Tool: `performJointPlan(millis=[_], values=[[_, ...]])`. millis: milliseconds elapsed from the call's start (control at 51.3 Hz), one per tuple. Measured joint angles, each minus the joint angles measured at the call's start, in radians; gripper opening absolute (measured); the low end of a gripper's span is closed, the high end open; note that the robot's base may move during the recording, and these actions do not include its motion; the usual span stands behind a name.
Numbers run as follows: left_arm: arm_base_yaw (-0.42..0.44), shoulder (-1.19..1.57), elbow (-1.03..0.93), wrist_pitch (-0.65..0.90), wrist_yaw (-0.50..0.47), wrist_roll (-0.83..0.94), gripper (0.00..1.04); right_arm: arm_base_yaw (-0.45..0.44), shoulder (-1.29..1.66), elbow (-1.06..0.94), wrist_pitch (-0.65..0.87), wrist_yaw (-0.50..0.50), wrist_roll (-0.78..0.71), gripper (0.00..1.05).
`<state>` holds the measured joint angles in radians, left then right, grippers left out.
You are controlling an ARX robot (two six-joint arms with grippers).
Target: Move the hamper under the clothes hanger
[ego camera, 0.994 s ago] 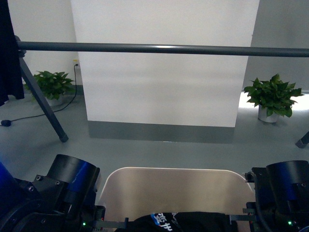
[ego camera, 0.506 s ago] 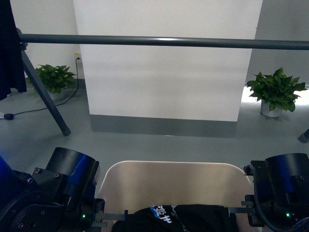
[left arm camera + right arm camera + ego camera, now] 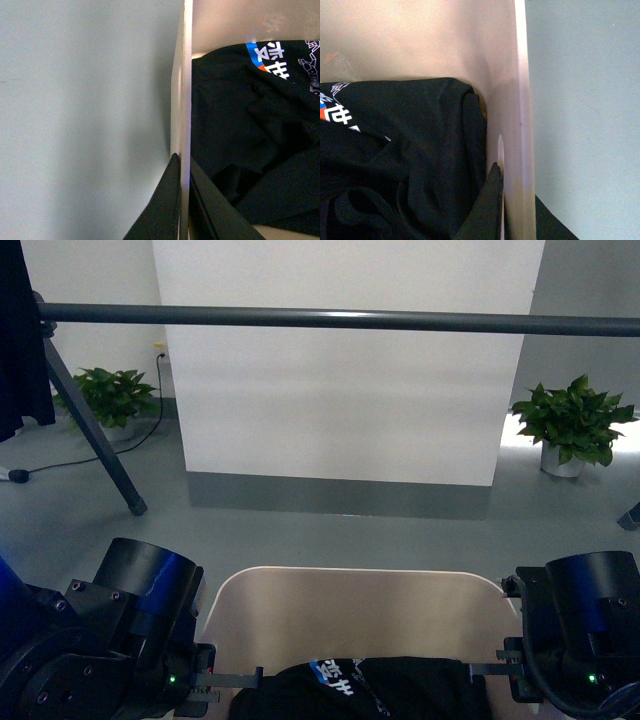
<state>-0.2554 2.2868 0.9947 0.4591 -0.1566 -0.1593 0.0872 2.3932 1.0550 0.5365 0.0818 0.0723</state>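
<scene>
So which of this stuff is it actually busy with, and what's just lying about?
Part of the job:
hamper, clamped at its side walls by the left gripper and right gripper
clothes hanger ahead

Just there:
black clothes in the hamper
left plant
right plant
white panel

Grey floor (image 3: 330, 530) carries the beige hamper (image 3: 350, 615) at lower centre, the clothes hanger (image 3: 330, 317) leg, a cable (image 3: 70, 462) and a left plant (image 3: 110, 395) at mid left, a right plant (image 3: 572, 420) at mid right

The hamper (image 3: 360, 615) holds black clothing (image 3: 400, 690) — the bar of the clothes hanger (image 3: 340, 318) spans the view above it.
</scene>
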Motion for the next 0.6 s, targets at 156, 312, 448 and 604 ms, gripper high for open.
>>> performJointPlan(millis=[156, 312, 448, 604], values=[[0.000, 0.000, 0.000, 0.000, -0.001, 0.000, 0.04, 0.000, 0.000, 0.000, 0.000, -0.001, 0.000, 0.02], [0.000, 0.000, 0.000, 0.000, -0.001, 0.000, 0.04, 0.000, 0.000, 0.000, 0.000, -0.001, 0.000, 0.02], [-0.002, 0.005, -0.013, 0.048, -0.026, 0.005, 0.04, 0.000, 0.003, -0.005, 0.024, 0.005, 0.005, 0.02], [-0.013, 0.061, -0.013, 0.308, -0.099, 0.038, 0.04, 0.002, 0.068, -0.009, 0.283, -0.017, 0.066, 0.02]])
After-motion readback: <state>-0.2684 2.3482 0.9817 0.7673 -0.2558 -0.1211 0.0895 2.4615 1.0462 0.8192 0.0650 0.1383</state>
